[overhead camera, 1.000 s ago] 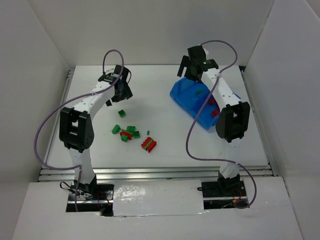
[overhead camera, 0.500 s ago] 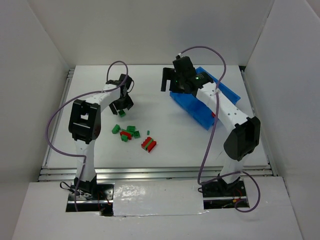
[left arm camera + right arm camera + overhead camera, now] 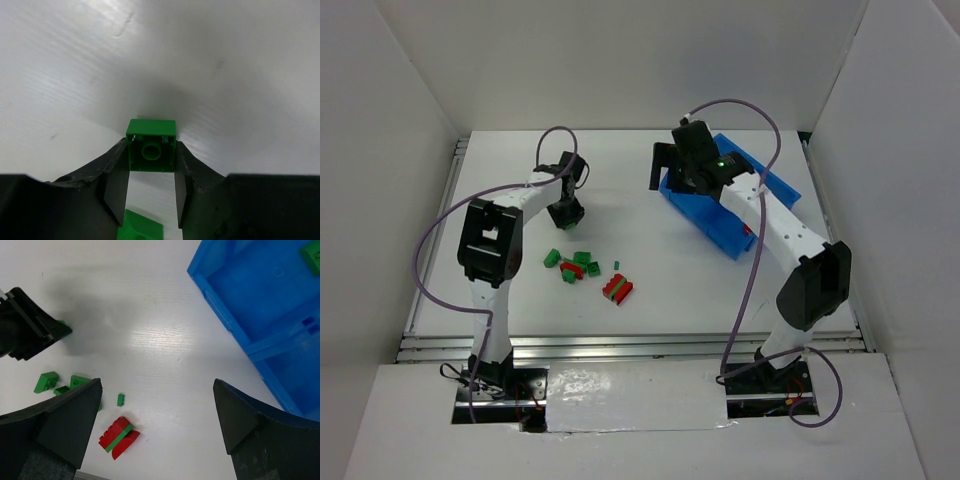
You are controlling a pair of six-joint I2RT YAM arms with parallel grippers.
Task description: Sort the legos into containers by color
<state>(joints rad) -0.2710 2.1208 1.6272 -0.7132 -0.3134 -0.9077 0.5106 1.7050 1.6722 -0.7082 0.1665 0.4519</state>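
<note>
My left gripper (image 3: 565,214) (image 3: 151,156) is shut on a small green lego (image 3: 151,131), hollow underside facing the wrist camera, close over the white table. A second green lego (image 3: 140,229) lies just behind the fingers. Loose green legos (image 3: 576,264) (image 3: 49,381) and a red-on-green stack (image 3: 617,288) (image 3: 117,434) lie mid-table. The blue bin (image 3: 706,216) (image 3: 233,315) stands at the right, with a green lego (image 3: 312,258) in its far compartment. My right gripper (image 3: 670,166) (image 3: 156,383) hangs open and empty over bare table, left of the bin.
A tiny green piece (image 3: 120,399) lies apart from the pile, near the stack. White walls enclose the table on three sides. A metal rail (image 3: 630,346) runs along the near edge. The left arm's cable (image 3: 430,240) loops out toward the left wall.
The left gripper came down over the lone green lego and shut on it. The right arm swung from above the bin out to its left side, still open.
</note>
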